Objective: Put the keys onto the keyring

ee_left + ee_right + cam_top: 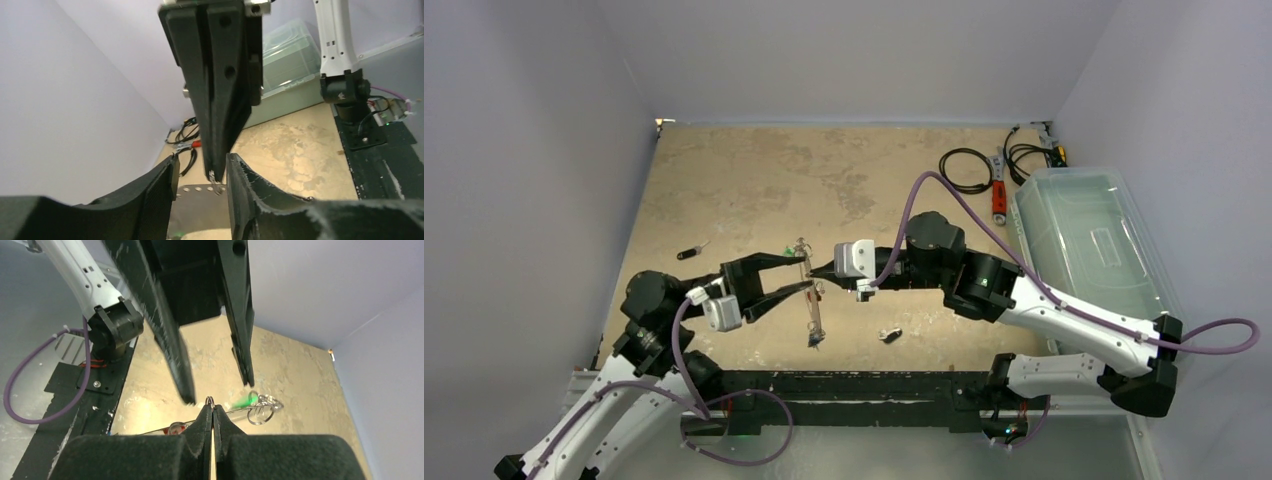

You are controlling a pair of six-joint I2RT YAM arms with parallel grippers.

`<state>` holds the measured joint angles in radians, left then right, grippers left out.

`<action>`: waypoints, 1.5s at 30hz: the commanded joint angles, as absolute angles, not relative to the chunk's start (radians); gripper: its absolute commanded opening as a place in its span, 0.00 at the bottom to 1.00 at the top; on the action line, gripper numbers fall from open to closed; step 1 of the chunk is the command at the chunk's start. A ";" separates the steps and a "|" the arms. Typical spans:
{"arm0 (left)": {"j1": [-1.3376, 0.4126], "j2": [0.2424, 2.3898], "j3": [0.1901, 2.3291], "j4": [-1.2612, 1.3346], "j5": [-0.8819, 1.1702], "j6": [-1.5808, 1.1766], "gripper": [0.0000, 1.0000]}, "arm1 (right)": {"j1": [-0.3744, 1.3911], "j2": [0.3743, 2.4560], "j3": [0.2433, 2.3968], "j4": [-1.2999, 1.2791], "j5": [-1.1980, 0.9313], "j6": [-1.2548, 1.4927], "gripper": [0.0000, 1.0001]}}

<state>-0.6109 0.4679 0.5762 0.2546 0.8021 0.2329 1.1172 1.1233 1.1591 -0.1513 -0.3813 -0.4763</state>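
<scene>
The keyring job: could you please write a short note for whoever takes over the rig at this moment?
Left tool: open, one finger on each side of the keyring, apparently not gripping it.
Right tool: shut on a small ring at the keyring.
Keys: a green key hangs at the keyring. One loose key lies on the table near the arm bases, and a black key lies off to the left.
Done: the green key seems threaded.
Left: both keys on the table.
</scene>
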 commanded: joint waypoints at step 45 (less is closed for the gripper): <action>-0.650 0.685 0.869 -0.314 0.705 0.445 0.41 | 1.117 1.098 1.180 -0.209 -0.190 -0.532 0.00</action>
<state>-0.6441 0.6804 0.8749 -0.3576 0.6556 0.4633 1.1179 1.1244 1.1587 -0.2768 -0.1997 -0.5171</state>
